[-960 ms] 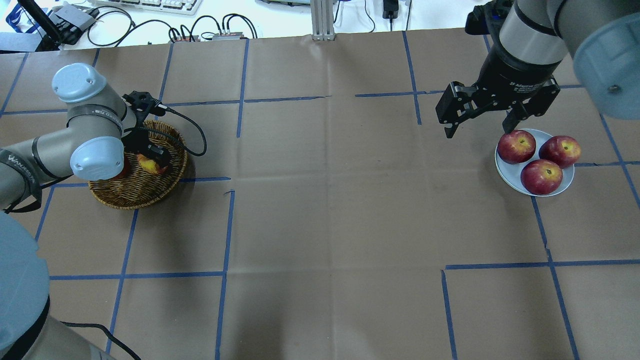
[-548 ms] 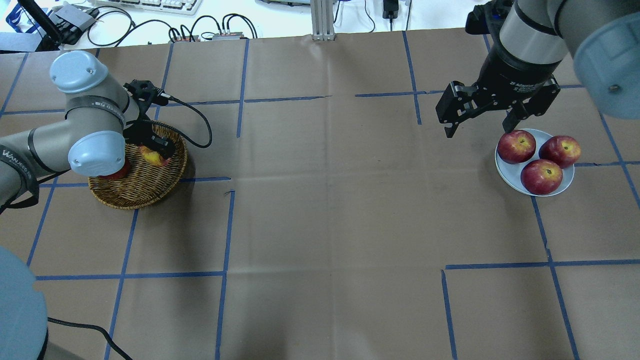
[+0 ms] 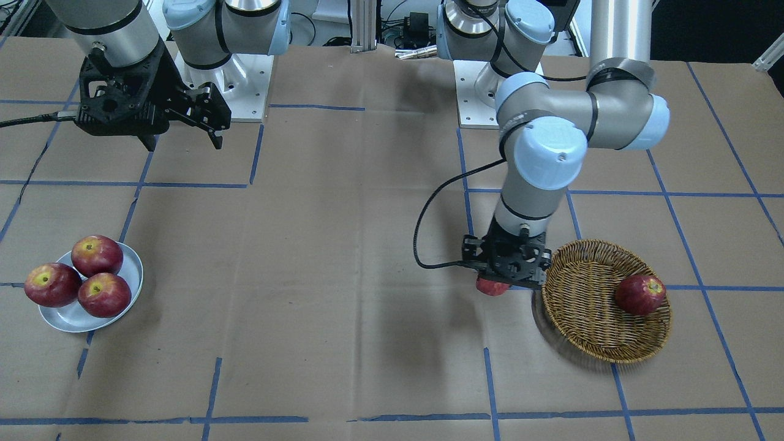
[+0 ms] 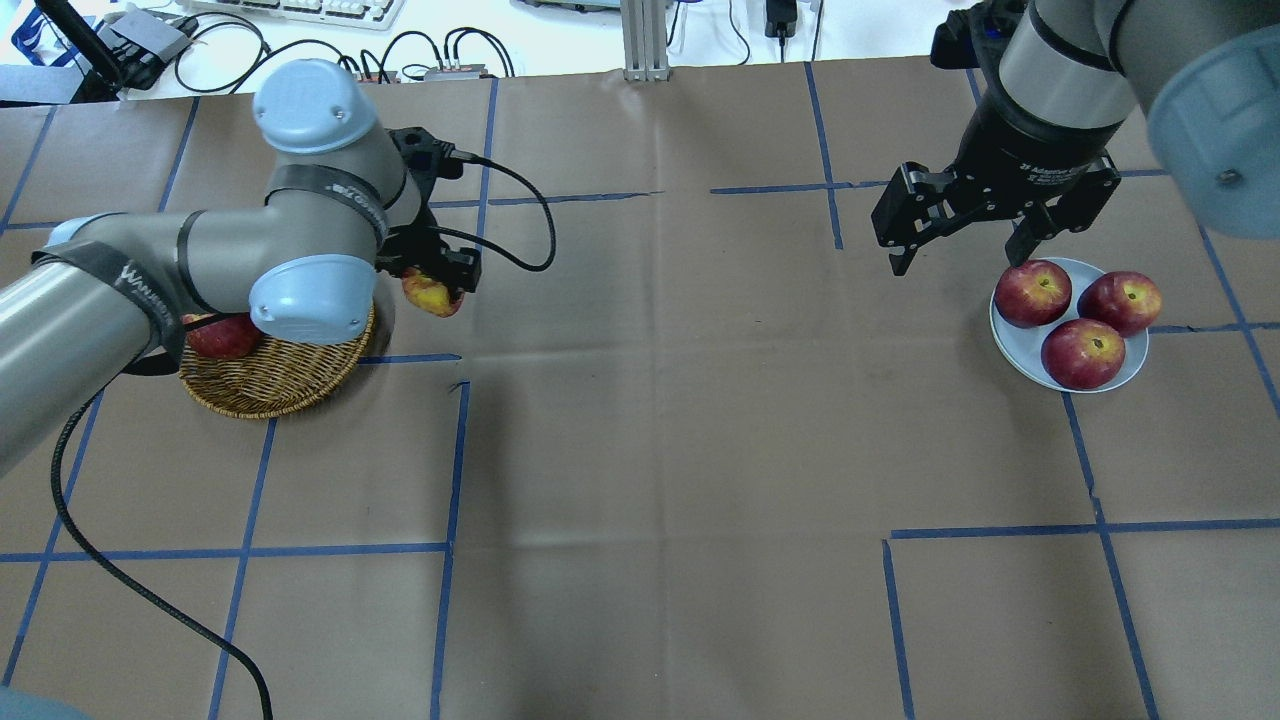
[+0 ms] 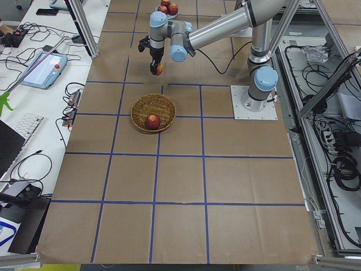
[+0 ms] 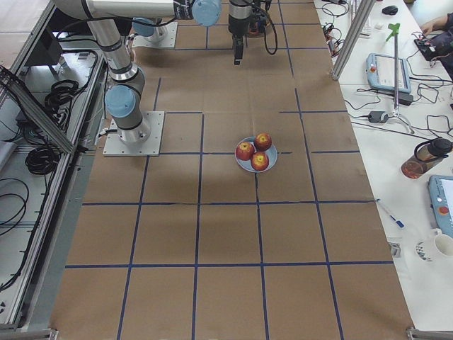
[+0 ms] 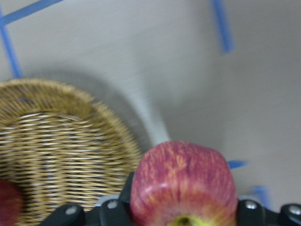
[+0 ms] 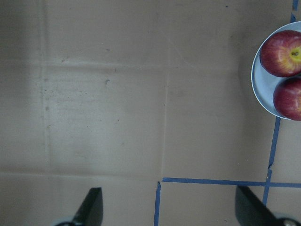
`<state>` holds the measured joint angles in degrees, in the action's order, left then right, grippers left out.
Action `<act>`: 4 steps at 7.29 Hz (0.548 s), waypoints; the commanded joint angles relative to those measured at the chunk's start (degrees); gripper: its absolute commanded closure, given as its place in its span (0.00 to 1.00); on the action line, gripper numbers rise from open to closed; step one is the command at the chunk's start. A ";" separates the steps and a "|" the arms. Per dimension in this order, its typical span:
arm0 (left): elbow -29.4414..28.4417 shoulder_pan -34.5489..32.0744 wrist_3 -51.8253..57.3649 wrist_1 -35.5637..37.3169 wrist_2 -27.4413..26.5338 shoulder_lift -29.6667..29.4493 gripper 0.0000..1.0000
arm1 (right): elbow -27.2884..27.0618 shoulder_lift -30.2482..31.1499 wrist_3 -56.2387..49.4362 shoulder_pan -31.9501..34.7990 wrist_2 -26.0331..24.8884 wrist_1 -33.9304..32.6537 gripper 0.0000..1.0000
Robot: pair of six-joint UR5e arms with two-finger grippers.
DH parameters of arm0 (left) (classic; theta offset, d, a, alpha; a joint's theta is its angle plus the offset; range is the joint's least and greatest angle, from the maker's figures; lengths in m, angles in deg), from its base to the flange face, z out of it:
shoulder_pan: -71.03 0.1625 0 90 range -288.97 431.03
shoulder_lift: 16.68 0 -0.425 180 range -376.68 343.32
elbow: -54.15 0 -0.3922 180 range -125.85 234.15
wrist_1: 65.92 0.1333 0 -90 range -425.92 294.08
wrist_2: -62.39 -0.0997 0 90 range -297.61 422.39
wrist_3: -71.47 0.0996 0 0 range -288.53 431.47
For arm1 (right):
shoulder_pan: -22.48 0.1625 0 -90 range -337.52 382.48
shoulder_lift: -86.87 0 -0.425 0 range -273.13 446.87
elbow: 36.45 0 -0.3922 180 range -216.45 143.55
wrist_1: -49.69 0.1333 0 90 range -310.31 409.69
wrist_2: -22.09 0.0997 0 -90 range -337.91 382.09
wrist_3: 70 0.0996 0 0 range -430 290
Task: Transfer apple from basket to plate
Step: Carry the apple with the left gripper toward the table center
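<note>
A table [image 4: 650, 420] covered in brown paper with a blue tape grid carries the wicker basket [image 4: 290, 375] on the robot's left and the pale plate [image 4: 1012, 358] far off on its right. One dark red apple [image 4: 222, 335] lies in the basket, and three more dark red apples [image 4: 1083, 353] fill the plate. The left gripper [image 4: 432, 282] is clamped on the streaked apple [image 4: 428, 297], held above the table just outside the basket's rim. The right gripper [image 4: 957, 262] hangs with fingers spread near the plate. A black strap [image 4: 135, 285] on the left arm carries white lettering starting "WAN"; the right gripper's label is too small to read
</note>
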<state>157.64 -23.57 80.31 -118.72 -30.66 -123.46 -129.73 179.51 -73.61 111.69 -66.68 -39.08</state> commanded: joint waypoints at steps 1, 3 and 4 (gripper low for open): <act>-1.72 -9.77 -12.66 0.66 -0.38 -4.11 0.45 | -0.06 0.00 0.00 0.00 0.00 0.00 0.00; -3.11 -15.23 -17.26 8.11 -0.55 -10.26 0.45 | -0.06 0.00 0.00 0.00 0.00 0.00 0.00; -4.78 -16.74 -18.49 8.32 -0.64 -11.94 0.43 | -0.06 0.00 0.00 0.00 0.00 0.00 0.00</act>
<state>154.53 -37.78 63.92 -112.09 -31.16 -132.68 -129.79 179.51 -73.61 111.69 -66.68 -39.08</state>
